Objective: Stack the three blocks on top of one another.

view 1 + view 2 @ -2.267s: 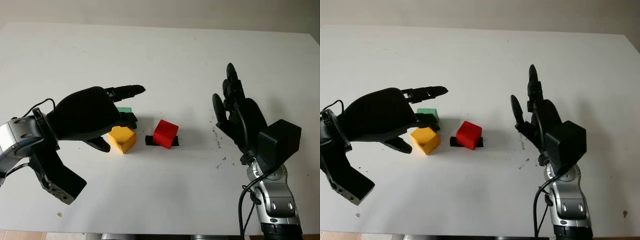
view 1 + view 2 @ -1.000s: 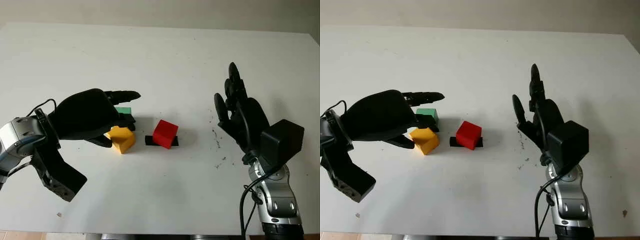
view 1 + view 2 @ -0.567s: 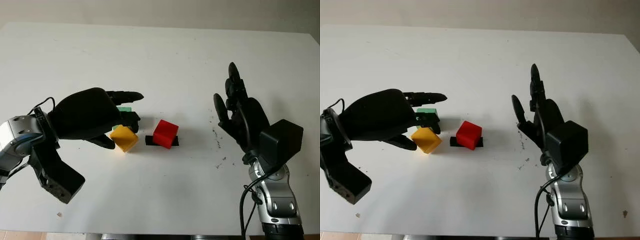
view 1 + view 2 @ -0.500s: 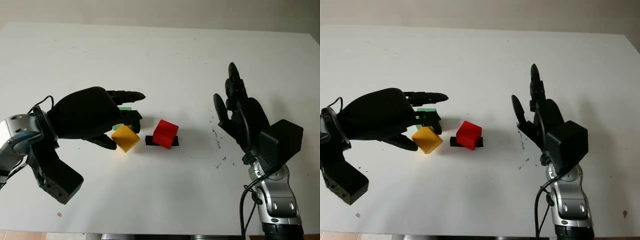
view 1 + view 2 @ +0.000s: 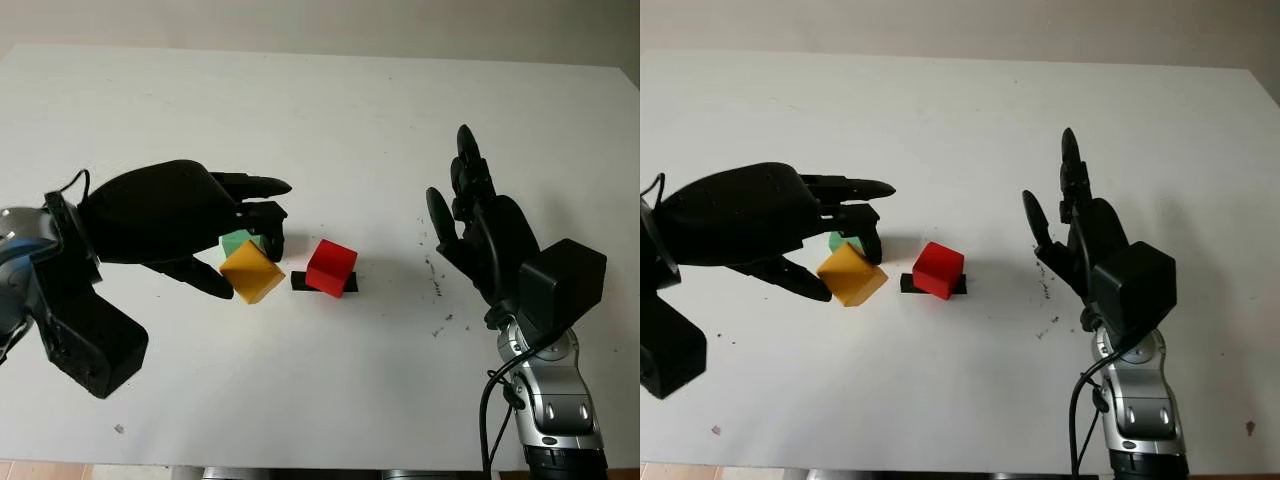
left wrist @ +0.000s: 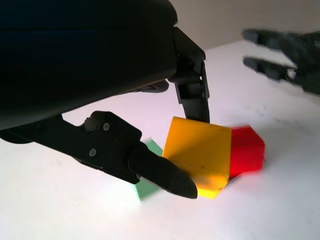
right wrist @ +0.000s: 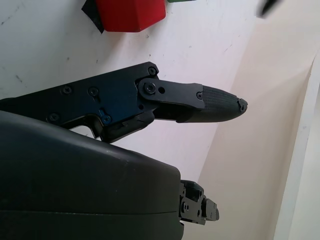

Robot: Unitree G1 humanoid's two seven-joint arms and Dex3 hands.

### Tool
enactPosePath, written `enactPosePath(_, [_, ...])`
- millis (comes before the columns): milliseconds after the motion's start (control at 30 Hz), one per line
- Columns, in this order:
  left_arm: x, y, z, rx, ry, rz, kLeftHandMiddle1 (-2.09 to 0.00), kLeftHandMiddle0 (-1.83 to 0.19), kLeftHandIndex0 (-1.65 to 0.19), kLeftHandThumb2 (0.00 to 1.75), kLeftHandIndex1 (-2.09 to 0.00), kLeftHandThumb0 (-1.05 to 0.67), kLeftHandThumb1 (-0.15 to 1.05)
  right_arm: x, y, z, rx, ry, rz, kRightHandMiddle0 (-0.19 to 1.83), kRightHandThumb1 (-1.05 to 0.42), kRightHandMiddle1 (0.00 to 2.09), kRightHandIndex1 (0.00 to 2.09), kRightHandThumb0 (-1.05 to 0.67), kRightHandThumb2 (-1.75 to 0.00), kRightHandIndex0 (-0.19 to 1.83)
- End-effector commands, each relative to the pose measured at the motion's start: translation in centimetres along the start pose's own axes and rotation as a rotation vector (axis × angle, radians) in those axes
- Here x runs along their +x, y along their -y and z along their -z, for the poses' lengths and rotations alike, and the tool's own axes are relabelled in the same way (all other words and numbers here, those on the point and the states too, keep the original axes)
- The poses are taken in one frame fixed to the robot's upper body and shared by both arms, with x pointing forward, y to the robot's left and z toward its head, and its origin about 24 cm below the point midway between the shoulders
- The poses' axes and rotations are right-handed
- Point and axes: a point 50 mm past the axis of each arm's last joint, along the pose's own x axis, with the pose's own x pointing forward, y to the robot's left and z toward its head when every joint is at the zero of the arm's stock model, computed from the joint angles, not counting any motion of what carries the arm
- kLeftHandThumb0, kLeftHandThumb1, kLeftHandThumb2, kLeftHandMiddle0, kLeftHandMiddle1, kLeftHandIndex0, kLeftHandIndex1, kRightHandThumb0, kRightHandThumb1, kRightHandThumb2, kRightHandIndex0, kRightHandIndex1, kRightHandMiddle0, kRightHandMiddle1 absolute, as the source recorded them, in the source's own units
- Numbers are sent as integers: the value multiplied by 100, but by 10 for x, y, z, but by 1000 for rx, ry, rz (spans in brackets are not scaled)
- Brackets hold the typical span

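Note:
My left hand (image 5: 249, 270) is shut on the yellow block (image 5: 254, 274), pinching it between thumb and fingers and holding it tilted just above the table. In the left wrist view the yellow block (image 6: 200, 152) hangs between a finger and the thumb. The green block (image 5: 236, 242) lies on the table right behind it, partly hidden by the fingers. The red block (image 5: 331, 266) sits to the right on a black patch (image 5: 298, 281), tilted, close to the yellow one. My right hand (image 5: 478, 235) is open and raised at the right, well apart from the blocks.
The white table (image 5: 320, 120) stretches wide behind and in front of the blocks. Small dark specks (image 5: 436, 285) mark the surface beside the right hand. The red block (image 7: 130, 12) appears past the right hand's fingers in the right wrist view.
My left hand closed on the yellow block, lifted it off the table and tipped it onto a corner. The green block behind it is still partly in sight. The right hand has stayed still.

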Motion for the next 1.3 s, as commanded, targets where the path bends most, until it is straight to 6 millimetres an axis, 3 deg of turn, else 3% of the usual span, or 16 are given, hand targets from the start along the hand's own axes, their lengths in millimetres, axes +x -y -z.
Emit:
enactPosePath(0, [-1,-7,-2,17,4,-10,-6,-30,-32,5,-141,-37,101,0,0,-1,-1,11,4,-11,-105,6,5,-71,-52,-16])
enactPosePath(167, [3,-9,-1,-11,9,-18,-6,-30,-33,5,-140,-37,100,0,0,-1,-4,13,5,-11,-105,6,5,-71,-52,-16])
enactPosePath(233, [8,-11,1,-47,20,-29,-6,-30,-39,6,-121,-34,101,0,1,0,-3,17,6,-10,-105,6,6,-71,-52,-16])
enactPosePath(433, [10,-12,2,-59,26,-28,-5,-30,-42,6,-114,-33,101,0,1,0,-3,21,6,-10,-105,6,6,-71,-51,-15])
enactPosePath(700, [10,-12,2,-60,26,-28,-5,-30,-43,5,-113,-33,101,0,1,0,-3,21,6,-10,-105,6,6,-71,-51,-15])
enactPosePath(1033, [24,-12,3,-94,56,-36,-6,-31,-43,6,-114,-33,103,0,0,1,8,7,5,-10,-105,6,5,-71,-51,-16])
enactPosePath(1100, [31,-11,4,-118,67,-31,-5,-30,-40,6,-131,-38,104,-1,0,0,1,7,3,-10,-105,6,5,-71,-52,-16])
enactPosePath(1267, [36,-11,5,-156,85,-48,-5,-30,-39,5,-135,-36,103,-1,1,0,9,17,5,-10,-105,6,5,-69,-51,-16])
